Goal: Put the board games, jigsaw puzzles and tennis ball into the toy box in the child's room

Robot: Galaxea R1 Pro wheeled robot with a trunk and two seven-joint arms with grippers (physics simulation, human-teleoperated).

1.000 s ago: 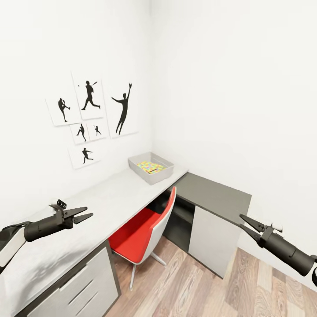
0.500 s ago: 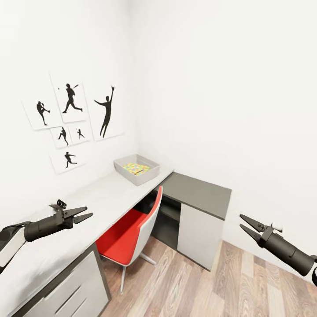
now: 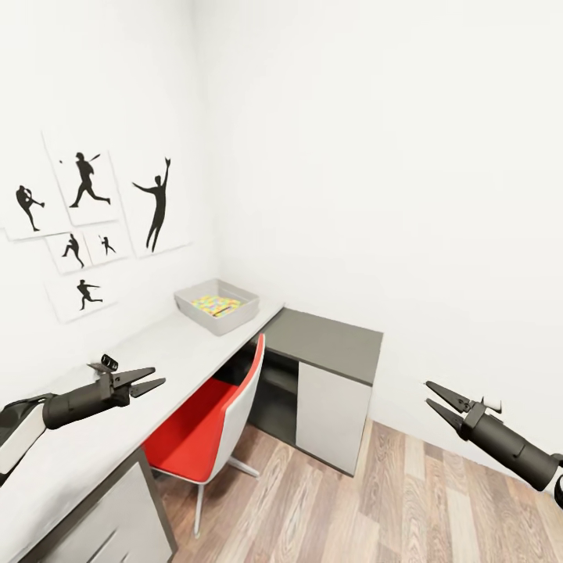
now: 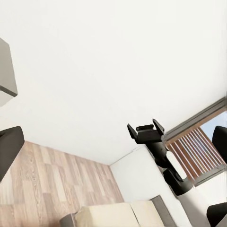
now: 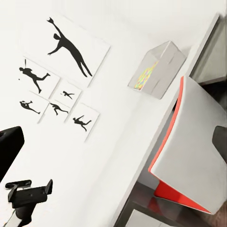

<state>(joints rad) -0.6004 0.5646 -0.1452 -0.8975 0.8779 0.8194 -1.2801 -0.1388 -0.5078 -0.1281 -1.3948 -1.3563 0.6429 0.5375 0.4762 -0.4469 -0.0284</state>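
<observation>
A white-walled corner room with a wood-plank floor [image 3: 328, 500] fills the head view. A long pale bench [image 3: 117, 375] runs along the wall under black sports silhouette prints [image 3: 86, 227], and a dark grey cabinet [image 3: 324, 344] adjoins it in the corner. At the bench's far end sits the toy box [image 3: 216, 306], with a bright jigsaw puzzle [image 3: 213, 303] lying inside it. The rest of the bench top looks bare, so at least one puzzle seems stowed; no ball or board games are visible here, and whether they are already in the box cannot be told. A red and white chair [image 3: 211, 422] is tucked at the bench edge. The left end effector [image 3: 148, 383] hovers over the near bench, fingers parted and holding nothing. The right end effector [image 3: 434, 399] hangs over open floor, also spread and empty.

The left wrist view shows the right end effector [image 4: 144, 130] against the white wall, a window [image 4: 201, 142] and the bed [image 4: 118, 215], whose visible corner carries nothing.

The right wrist view shows the toy box [image 5: 158, 68], the chair [image 5: 189, 142] and the left end effector [image 5: 28, 189].

The floor right of the chair offers open room; the chair back and cabinet corner are the edges to mind.
</observation>
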